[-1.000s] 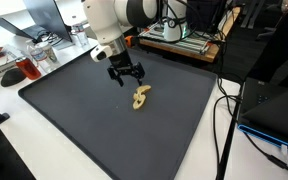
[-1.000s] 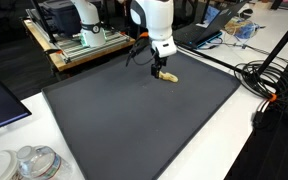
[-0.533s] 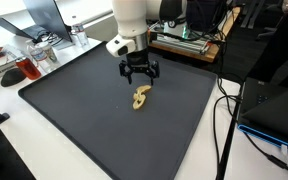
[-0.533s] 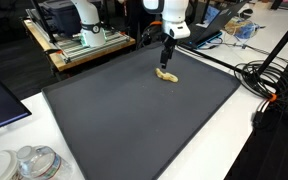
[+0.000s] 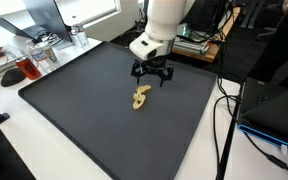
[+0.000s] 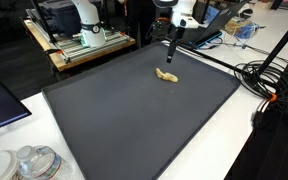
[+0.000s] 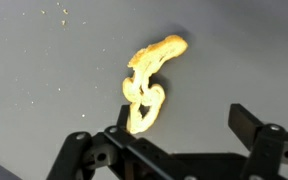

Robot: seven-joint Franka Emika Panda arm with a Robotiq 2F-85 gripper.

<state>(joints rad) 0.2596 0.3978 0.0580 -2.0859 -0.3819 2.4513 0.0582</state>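
A small yellow twisted object (image 5: 141,97) lies on the dark mat (image 5: 74,110); it also shows in an exterior view (image 6: 166,75) and in the wrist view (image 7: 149,82). My gripper (image 5: 152,79) hangs open and empty above the mat, raised and off to one side of the object, not touching it. In an exterior view the gripper (image 6: 172,58) is above and behind the object. In the wrist view the gripper (image 7: 179,125) has its two black fingers spread wide, and the object sits by one fingertip, beyond the jaws.
A white table (image 5: 14,140) surrounds the mat. Cables (image 5: 224,110) run along one side beside a dark case (image 5: 279,105). A wooden stand with equipment (image 6: 79,40) is behind the mat. Plastic containers (image 6: 29,163) sit at a table corner. A glass (image 5: 29,68) stands near a mat edge.
My gripper has risen and moved away from the yellow object across the mat. The object has stayed where it lay. The fingers stay open.
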